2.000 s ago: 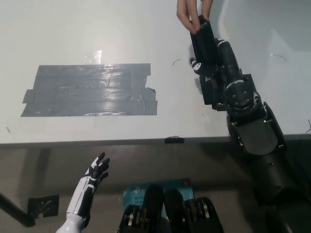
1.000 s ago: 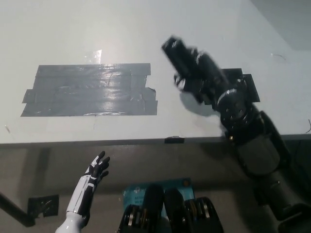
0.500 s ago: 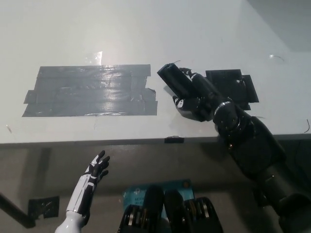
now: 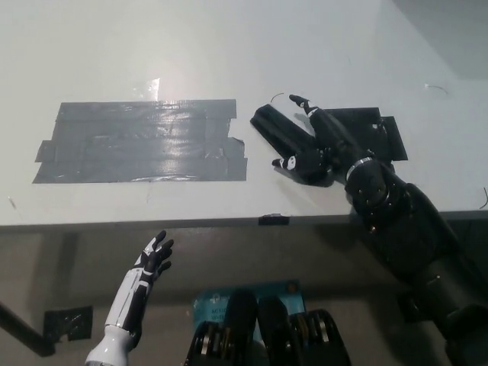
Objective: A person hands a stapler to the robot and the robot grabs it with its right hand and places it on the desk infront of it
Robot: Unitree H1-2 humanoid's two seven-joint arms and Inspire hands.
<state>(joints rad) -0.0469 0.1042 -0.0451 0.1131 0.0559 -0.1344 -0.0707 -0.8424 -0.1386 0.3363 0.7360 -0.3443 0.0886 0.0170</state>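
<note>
stapler [image 4: 279, 131], black, lying on white desk [image 4: 229, 46] just right of grey tape patch [image 4: 141, 142]; right hand [image 4: 316, 145] against it, fingers spread; left hand [image 4: 152, 259] below near desk edge, fingers apart.

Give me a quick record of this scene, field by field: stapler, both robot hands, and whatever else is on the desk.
stapler: black stapler lying on the white desk, just right of the grey tape patch
right robot hand: black right hand on the desk, fingers spread, alongside the stapler, grip apparently released
left robot hand: white left hand resting below the desk edge at lower left, open, holding nothing
other: black tape patch partly under the right arm
person: none in view
</note>
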